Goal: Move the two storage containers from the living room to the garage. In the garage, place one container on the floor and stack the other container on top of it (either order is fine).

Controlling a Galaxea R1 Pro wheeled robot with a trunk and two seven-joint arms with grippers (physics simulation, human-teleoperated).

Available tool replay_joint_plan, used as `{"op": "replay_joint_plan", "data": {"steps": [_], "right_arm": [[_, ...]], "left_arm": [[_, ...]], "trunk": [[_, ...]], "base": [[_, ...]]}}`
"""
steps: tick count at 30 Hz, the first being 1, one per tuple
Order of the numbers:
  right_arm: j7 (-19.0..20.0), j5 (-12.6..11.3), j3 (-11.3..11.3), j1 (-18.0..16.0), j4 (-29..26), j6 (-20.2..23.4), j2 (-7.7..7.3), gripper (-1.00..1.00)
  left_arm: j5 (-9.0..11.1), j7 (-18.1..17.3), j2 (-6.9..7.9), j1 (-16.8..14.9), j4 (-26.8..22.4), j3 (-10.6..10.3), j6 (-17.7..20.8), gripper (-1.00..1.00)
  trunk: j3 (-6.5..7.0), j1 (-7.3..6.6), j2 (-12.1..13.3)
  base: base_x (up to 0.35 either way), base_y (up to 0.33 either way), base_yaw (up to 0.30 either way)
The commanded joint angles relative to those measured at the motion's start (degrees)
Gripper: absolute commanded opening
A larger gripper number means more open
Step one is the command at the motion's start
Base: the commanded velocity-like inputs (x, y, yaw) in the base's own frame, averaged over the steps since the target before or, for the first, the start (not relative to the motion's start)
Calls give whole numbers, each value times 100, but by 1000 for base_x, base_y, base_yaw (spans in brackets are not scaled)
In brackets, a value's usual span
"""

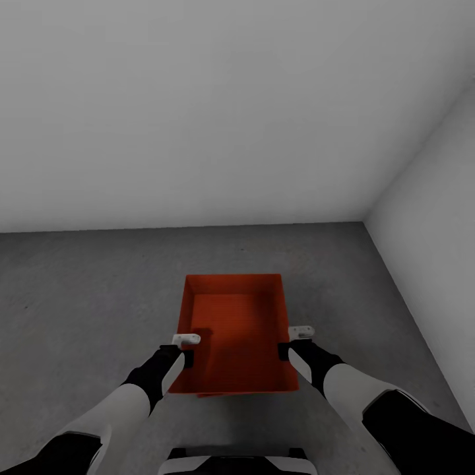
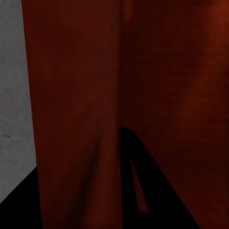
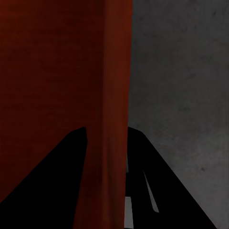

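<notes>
Storage container (image 1: 234, 330), red-orange, lidless and rectangular, sits in front of the robot over the dark grey mottled floor (image 1: 86, 290) of a bare room. A thin strip of the same red-orange shows just under its near edge (image 1: 218, 394); whether that belongs to a second container beneath it cannot be told.

Left gripper (image 1: 185, 343) is at the container's left wall, near the robot's end of the box. In the left wrist view the red wall (image 2: 81, 119) runs close past the camera, with a dark finger (image 2: 152, 191) on each side of it. The fingers appear pinched on the wall, though contact is not shown plainly.

Right gripper (image 1: 297, 336) is at the right wall, level with the left one. In the right wrist view the thin wall (image 3: 107, 143) passes between two dark fingers (image 3: 57, 171), one on each face, so this gripper is clamped on the wall.

White walls stand behind the container (image 1: 198, 112) and to the robot's right (image 1: 435, 218), meeting in a corner well beyond the box. Grey floor lies open on the left, on the right and beyond the far end of the container. Nothing stands between the box and either wall. Both forearms (image 1: 132, 402) reach forward from the lower edge of the head view, flanking the container.
</notes>
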Motion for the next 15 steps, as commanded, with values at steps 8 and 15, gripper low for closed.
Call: {"op": "replay_joint_plan", "data": {"steps": [8, 15], "right_arm": [[-33, -292, 122, -1, -6, 119, -1, -100], [-28, -292, 124, -1, -6, 118, 3, -100]], "left_arm": [[-9, 63, 26, -4, -29, -104, 28, -100], [-9, 65, 26, -5, -29, -104, 29, -100]], "trunk": [[-8, 3, -10], [-8, 3, -10]], "base": [[0, 0, -33], [0, 0, -80]]}}
